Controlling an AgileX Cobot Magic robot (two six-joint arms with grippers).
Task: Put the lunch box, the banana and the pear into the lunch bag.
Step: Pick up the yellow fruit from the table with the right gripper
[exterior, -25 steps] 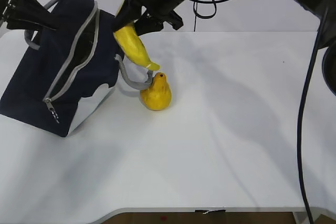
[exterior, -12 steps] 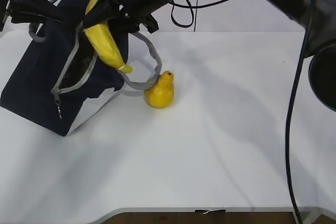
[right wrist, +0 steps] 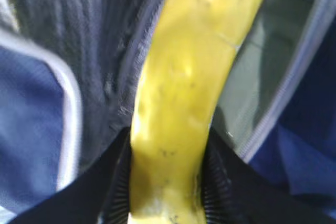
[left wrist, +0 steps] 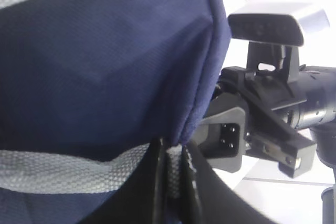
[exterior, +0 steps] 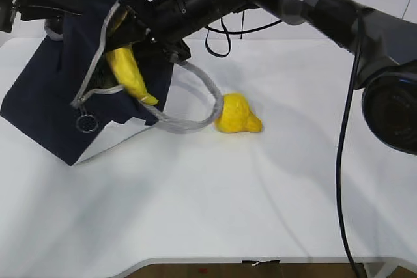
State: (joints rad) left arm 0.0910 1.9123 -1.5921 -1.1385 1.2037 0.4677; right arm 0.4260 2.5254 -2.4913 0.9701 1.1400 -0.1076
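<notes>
— Banana [right wrist: 178, 103]: where is it?
— Clamped between the right end effector's [exterior: 127, 27] fingers [right wrist: 118, 182], hanging tip-down at the bag's [exterior: 49, 96] open zipper mouth, its lower half still outside.

— And the left end effector [left wrist: 173, 182]?
— Pinched on the bag's grey webbing [left wrist: 63, 169] at the top rear, holding the bag tilted.

— The pear [exterior: 238, 114]?
— Lying on its side on the surface [exterior: 273, 193], right of the bag, touching the loose handle loop [exterior: 195, 105].

— The lunch box?
— I cannot see it.
</notes>
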